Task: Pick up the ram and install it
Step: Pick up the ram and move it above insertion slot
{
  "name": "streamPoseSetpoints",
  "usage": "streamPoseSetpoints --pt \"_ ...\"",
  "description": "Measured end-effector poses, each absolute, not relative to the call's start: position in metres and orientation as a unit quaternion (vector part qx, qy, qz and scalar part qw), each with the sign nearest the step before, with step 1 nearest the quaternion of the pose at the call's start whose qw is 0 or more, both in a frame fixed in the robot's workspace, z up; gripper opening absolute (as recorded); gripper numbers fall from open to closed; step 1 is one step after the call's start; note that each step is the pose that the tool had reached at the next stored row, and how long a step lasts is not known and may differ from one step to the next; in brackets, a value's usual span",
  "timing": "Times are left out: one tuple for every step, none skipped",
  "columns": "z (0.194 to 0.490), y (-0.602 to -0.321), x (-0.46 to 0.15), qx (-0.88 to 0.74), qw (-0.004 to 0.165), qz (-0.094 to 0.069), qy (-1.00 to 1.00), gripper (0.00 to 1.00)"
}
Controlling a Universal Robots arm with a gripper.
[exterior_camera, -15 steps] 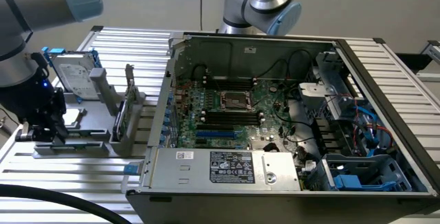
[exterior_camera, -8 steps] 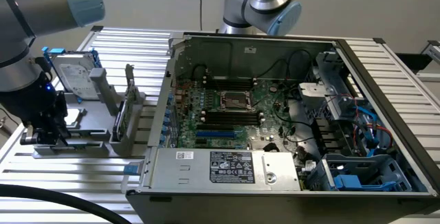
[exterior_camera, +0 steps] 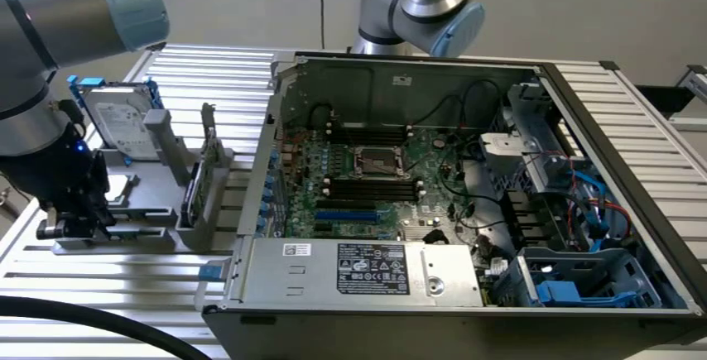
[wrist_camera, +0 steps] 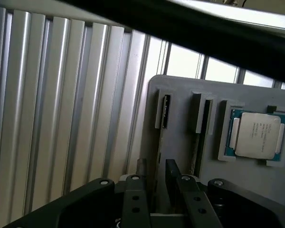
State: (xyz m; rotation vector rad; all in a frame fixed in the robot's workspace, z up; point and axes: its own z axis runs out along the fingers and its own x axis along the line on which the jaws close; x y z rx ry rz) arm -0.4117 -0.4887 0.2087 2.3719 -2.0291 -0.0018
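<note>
The ram (wrist_camera: 159, 142) stands on edge in a slot of the grey holder (wrist_camera: 180, 92), seen as a thin dark-green strip. My gripper (wrist_camera: 156, 167) hangs right over it, open, with one finger on each side of the strip and a small gap to each. In the exterior view the gripper (exterior_camera: 75, 221) is low over the holder's near end (exterior_camera: 132, 236) at the exterior view's left, and it hides the ram there. The open computer case shows the motherboard with its black memory slots (exterior_camera: 370, 184).
A processor chip (wrist_camera: 256, 135) lies in a recess of the holder beside a second slot (wrist_camera: 199, 114). A silver hard drive (exterior_camera: 116, 120) and a green card (exterior_camera: 194, 184) stand on the holder. A second arm (exterior_camera: 425, 4) stands behind the case. Ribbed aluminium table (exterior_camera: 99, 294) all around.
</note>
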Motion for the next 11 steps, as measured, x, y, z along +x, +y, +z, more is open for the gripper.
streamPoseSetpoints --pt "0.2075 -0.489 -0.4117 0.76 0.009 -0.002 -0.65 0.31" --pt "0.2064 -0.4889 -0.4117 0.76 0.007 -0.003 -0.65 0.31" --pt "0.2056 -0.489 -0.4116 0.76 0.005 -0.004 -0.65 0.31" --pt "0.2051 -0.4891 -0.4115 0.76 0.004 -0.006 -0.65 0.31" --pt "0.2046 -0.4891 -0.4114 0.76 0.002 -0.007 -0.65 0.31" --pt "0.2042 -0.4892 -0.4114 0.76 -0.001 -0.009 -0.65 0.31" --pt "0.2039 -0.4894 -0.4114 0.76 -0.002 -0.01 -0.65 0.31" --pt "0.2037 -0.4896 -0.4114 0.76 -0.002 -0.011 -0.65 0.31" --pt "0.2035 -0.4899 -0.4114 0.759 -0.003 -0.011 -0.651 0.31" --pt "0.2033 -0.4905 -0.4114 0.758 -0.003 -0.011 -0.652 0.31" --pt "0.203 -0.4911 -0.4114 0.757 -0.003 -0.011 -0.653 0.31"
